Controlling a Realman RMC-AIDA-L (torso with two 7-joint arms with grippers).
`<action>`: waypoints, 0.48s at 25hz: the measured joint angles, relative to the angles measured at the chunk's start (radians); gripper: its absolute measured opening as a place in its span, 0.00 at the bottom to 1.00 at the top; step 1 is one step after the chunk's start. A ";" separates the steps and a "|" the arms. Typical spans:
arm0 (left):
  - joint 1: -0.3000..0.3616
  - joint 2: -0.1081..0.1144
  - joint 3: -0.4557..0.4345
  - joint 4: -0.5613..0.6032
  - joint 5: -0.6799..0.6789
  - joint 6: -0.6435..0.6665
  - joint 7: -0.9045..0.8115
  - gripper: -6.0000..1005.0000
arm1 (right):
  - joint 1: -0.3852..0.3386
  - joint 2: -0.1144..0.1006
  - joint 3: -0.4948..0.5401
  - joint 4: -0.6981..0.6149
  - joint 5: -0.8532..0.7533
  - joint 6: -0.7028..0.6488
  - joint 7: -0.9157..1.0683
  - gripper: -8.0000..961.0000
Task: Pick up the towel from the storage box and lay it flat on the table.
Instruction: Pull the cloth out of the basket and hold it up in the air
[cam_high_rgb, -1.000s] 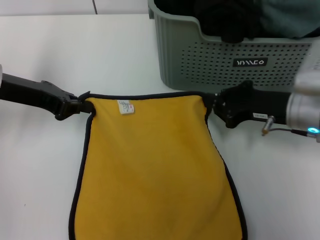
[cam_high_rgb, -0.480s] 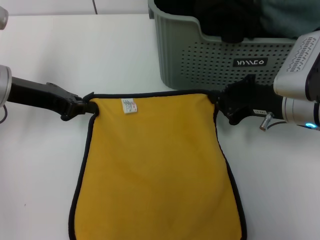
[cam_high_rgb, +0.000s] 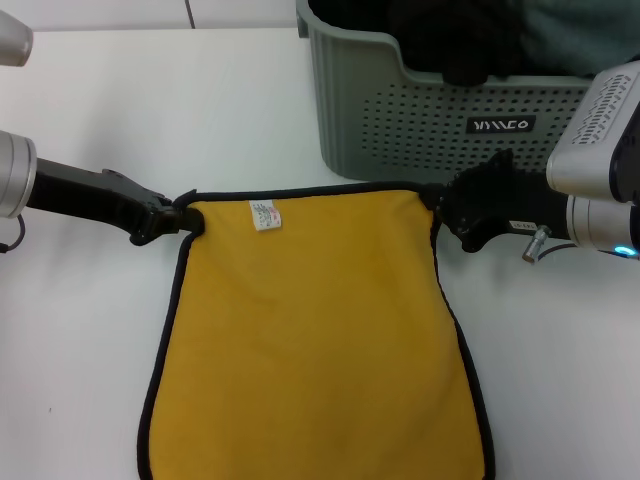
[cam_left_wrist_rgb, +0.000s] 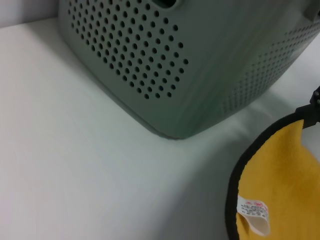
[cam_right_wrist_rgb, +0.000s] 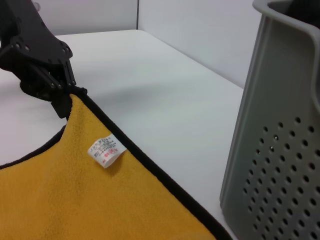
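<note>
Head view shows the yellow towel (cam_high_rgb: 310, 330) spread on the white table (cam_high_rgb: 200, 110) just in front of the box (cam_high_rgb: 450, 120), its near edge cut off by the frame. The left gripper (cam_high_rgb: 178, 218) pinches the towel's far left corner and the right gripper (cam_high_rgb: 440, 212) pinches its far right corner, both corners hidden under the black fingers. Dark cloths inside the box are only partly visible, and the white label (cam_high_rgb: 264, 215) near the left corner is too small to read.
</note>
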 joint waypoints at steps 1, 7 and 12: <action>0.000 0.000 0.000 0.000 0.000 0.000 0.000 0.04 | 0.000 0.000 0.000 0.000 0.000 0.000 0.000 0.02; 0.002 0.000 0.001 0.000 0.000 0.000 0.008 0.04 | -0.007 0.000 0.000 -0.006 -0.001 -0.001 0.001 0.02; 0.007 0.000 0.000 0.000 -0.007 0.004 0.024 0.04 | -0.026 -0.001 0.000 -0.032 0.002 -0.004 0.001 0.04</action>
